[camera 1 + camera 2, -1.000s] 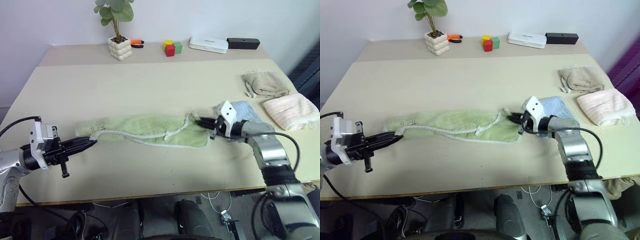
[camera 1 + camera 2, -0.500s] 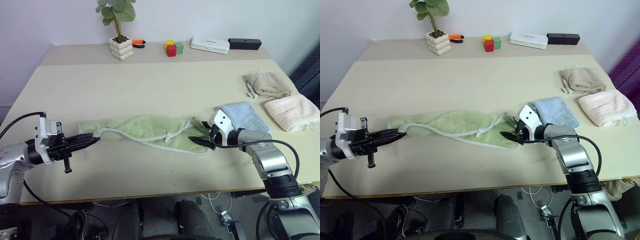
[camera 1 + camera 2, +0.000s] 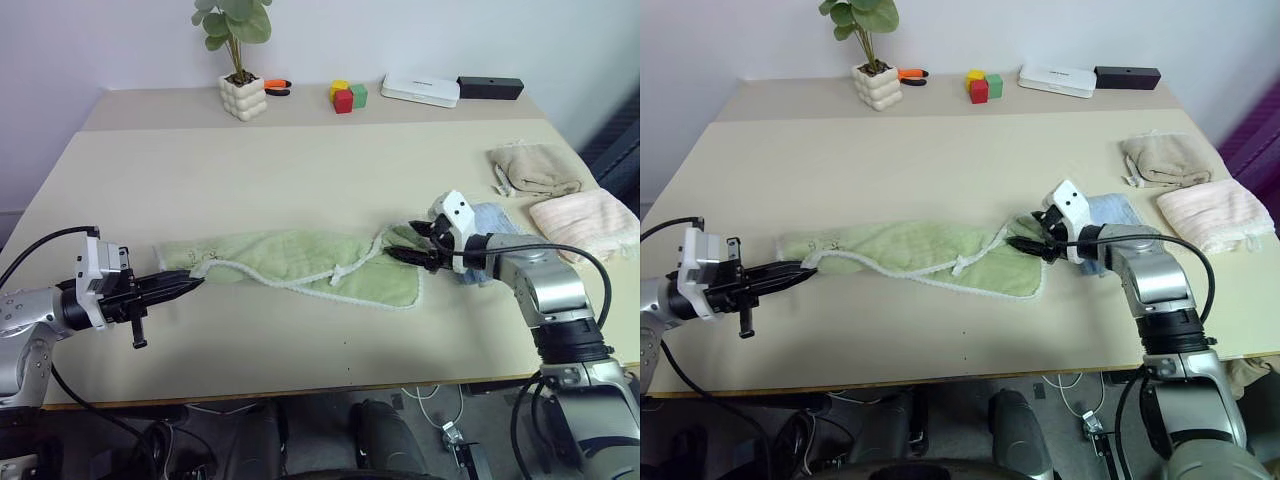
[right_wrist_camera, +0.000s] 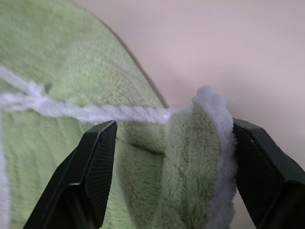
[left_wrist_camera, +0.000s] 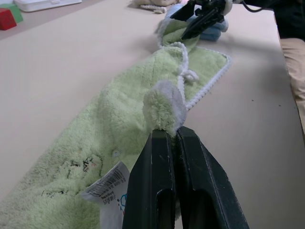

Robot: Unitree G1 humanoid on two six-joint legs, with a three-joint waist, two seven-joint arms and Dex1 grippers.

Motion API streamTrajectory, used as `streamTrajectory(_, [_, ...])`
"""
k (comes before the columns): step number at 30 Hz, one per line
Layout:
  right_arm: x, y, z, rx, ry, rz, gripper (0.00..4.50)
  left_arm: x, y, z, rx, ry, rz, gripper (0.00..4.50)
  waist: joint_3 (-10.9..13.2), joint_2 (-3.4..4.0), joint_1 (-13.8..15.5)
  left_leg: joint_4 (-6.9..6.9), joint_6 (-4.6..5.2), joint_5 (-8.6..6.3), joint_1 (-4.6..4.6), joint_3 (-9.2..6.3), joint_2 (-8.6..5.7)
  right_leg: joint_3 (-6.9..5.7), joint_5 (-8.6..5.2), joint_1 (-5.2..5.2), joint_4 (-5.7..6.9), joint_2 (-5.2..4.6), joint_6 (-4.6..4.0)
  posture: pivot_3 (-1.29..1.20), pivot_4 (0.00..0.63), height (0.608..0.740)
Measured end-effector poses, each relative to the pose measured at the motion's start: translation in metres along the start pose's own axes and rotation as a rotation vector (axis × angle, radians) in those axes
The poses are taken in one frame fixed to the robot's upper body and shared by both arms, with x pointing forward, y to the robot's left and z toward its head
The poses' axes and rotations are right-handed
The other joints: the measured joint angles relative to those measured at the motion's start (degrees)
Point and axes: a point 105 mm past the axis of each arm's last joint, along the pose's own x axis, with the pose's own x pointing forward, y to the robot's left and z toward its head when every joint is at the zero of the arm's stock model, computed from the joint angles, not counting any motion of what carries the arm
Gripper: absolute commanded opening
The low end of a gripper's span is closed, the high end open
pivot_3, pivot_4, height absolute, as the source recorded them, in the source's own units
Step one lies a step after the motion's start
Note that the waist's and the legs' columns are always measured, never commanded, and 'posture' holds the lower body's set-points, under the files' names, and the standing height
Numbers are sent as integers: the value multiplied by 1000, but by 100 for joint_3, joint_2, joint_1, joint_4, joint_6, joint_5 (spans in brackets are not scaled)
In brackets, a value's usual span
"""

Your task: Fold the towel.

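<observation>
Claws (image 3: 192,282) (image 3: 411,245) level at towel (image 3: 300,258) ends.

Four towels lie on the table (image 3: 300,180): one green (image 3: 300,262), one blue (image 3: 492,222), one beige (image 3: 535,168), one pink (image 3: 590,222). At the far edge sit one potted plant (image 3: 238,55), three small blocks (image 3: 346,96), one white box (image 3: 419,90) and one black box (image 3: 489,87). Two robot grippers, left (image 3: 195,285) and right (image 3: 405,243).

Even, bright indoor light; soft shadows under arms; wrist views soft-focus up close; no glare.
</observation>
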Motion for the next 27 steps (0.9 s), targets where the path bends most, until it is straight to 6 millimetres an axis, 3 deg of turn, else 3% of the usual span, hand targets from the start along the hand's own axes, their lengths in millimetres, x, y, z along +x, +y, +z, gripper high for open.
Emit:
streamTrajectory(4, [1,-3,0,52,14,7,3442,0,0,0,-1,1,1,0,0,0,-4,-1,0,0,0,0,0,0,0,-1,0,0,1,0,150,735])
streamTrajectory(6, [3,-4,0,67,19,8,2940,0,0,-1,-2,1,3,0,0,0,-5,-1,0,0,0,0,0,0,0,-1,0,0,1,0,150,735])
streamTrajectory(12, [8,-8,-4,132,27,3,26,0,0,-1,1,2,4,0,0,0,-6,-1,0,0,-1,0,0,0,2,-2,0,0,4,0,150,735])
streamTrajectory(27, [4,-8,12,138,-63,34,26,1,4,-1,16,-2,25,0,0,0,1,-1,0,0,-2,1,0,0,3,-2,0,1,6,0,150,735])
